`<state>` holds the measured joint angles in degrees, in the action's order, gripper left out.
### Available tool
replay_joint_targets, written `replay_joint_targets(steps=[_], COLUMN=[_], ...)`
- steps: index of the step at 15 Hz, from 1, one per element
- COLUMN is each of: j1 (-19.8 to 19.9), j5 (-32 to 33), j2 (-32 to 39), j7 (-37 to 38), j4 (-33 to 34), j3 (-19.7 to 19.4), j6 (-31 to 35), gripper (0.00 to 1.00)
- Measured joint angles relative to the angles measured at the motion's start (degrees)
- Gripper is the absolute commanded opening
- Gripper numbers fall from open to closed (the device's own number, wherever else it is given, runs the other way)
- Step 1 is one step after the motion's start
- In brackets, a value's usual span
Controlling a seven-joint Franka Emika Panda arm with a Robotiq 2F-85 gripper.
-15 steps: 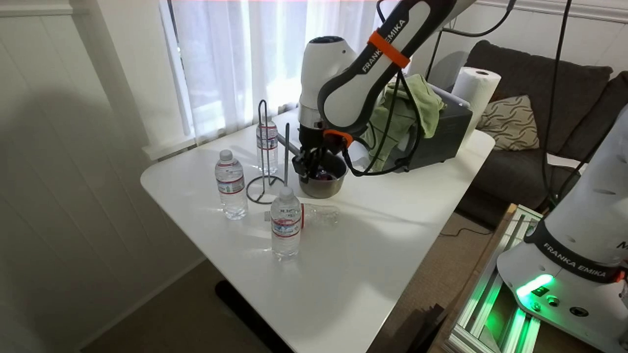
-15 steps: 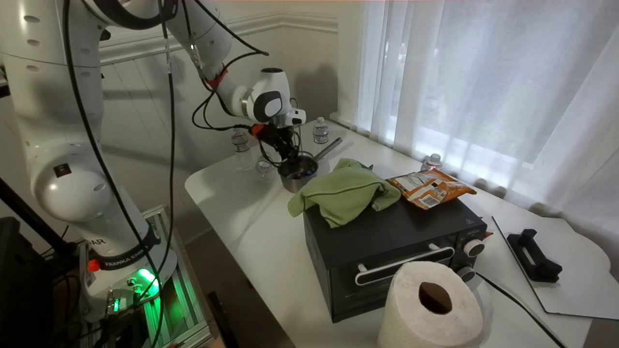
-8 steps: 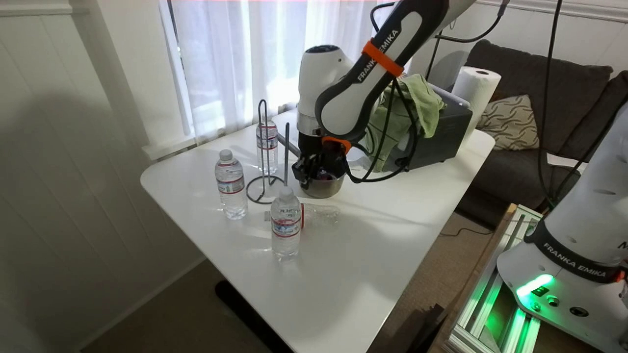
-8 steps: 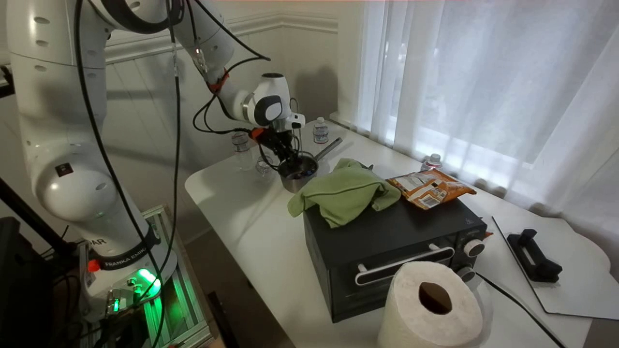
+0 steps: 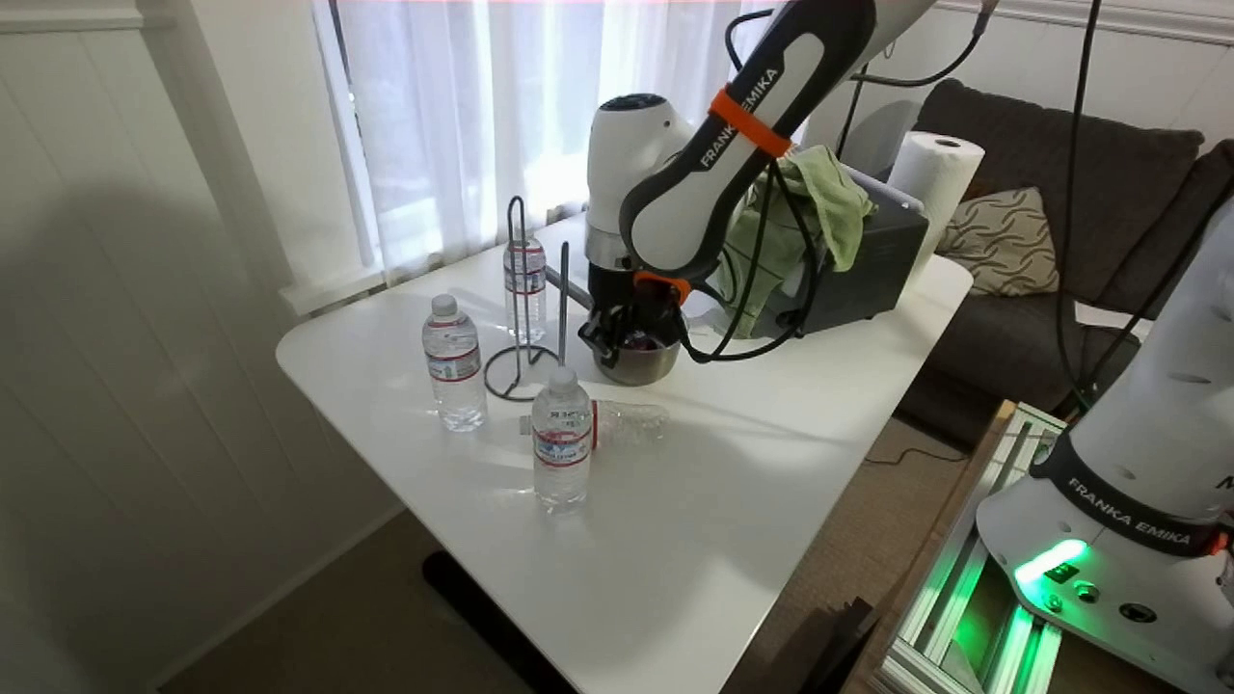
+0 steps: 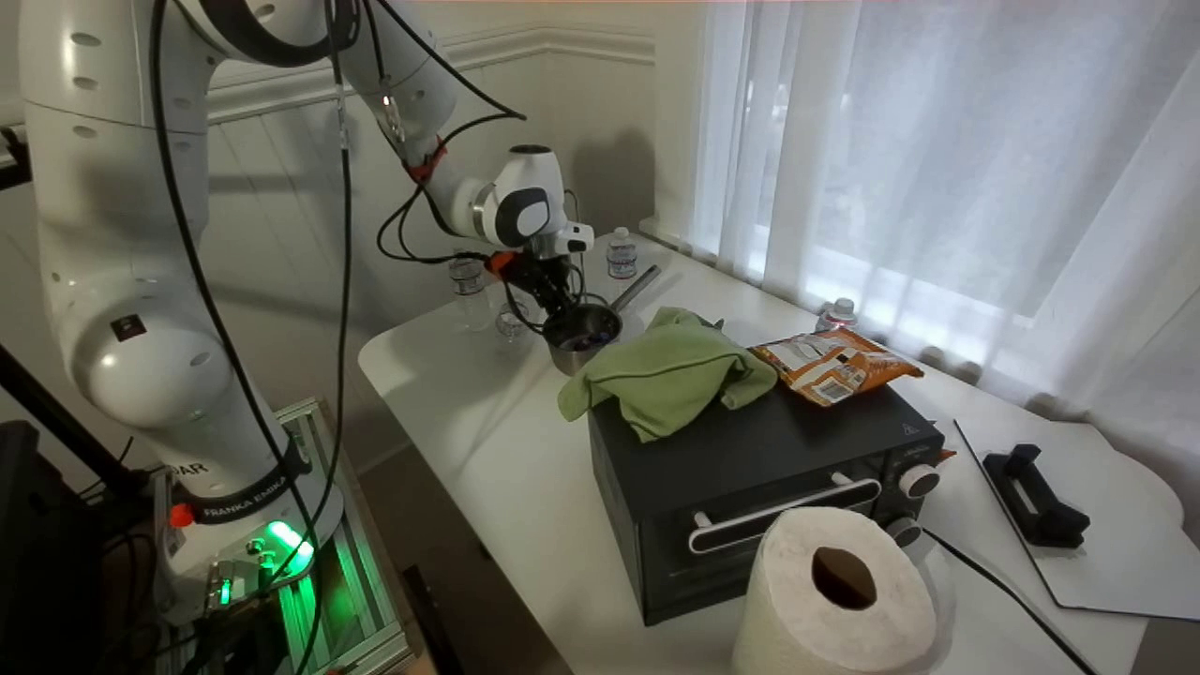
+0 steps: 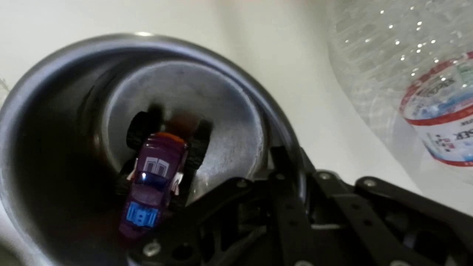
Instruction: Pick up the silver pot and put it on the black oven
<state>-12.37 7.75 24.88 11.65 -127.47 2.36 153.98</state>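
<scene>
Since you've only got the one gripper (image 7: 293, 158) to work with, what matters is which way the silver pot (image 6: 573, 361) lies from it. Wrist view says you're clenched on the rim: one finger inside, one outside, wall pinched between. The rest of the pot sits to one side of that pinch, and in both exterior views that's the side toward the black oven (image 6: 750, 455). So you'd be swinging the body out ahead of the fingers, not trailing it. Long axis is the handle (image 6: 637, 288), which points off toward the curtain (image 6: 872, 178), so it'd travel roughly broadside unless you turn the wrist.

Pot's at the white table (image 6: 459, 412), near the oven; its base is still touching. I'd call this the grasp, not yet the lift.

Next bit, imo: go up before you go over, since the oven's probably taller than the pot. A green towel (image 6: 670, 370) covers the end nearest the pot and an orange bag (image 6: 834, 366) sits on top on the curtain side, so aim for the stretch of top that shows black. Rim hold is off-centre, and there's a toy truck (image 7: 151, 184) inside that could roll, so expect some droop and go gently.
</scene>
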Motion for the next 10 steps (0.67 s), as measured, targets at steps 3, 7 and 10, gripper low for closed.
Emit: replay_joint_targets(steps=[3, 7, 10], j1=[-0.58, -2.30, -4.69], j5=[0.44, 3.63, 8.23], j2=[0.02, -0.18, -1.55], j7=[0.11, 1.84, 4.98], j4=[0.16, 0.20, 0.17], j3=[-1.16, -3.56, -6.11], j6=[0.01, 0.01, -0.04], gripper=[0.01, 0.01, 0.01])
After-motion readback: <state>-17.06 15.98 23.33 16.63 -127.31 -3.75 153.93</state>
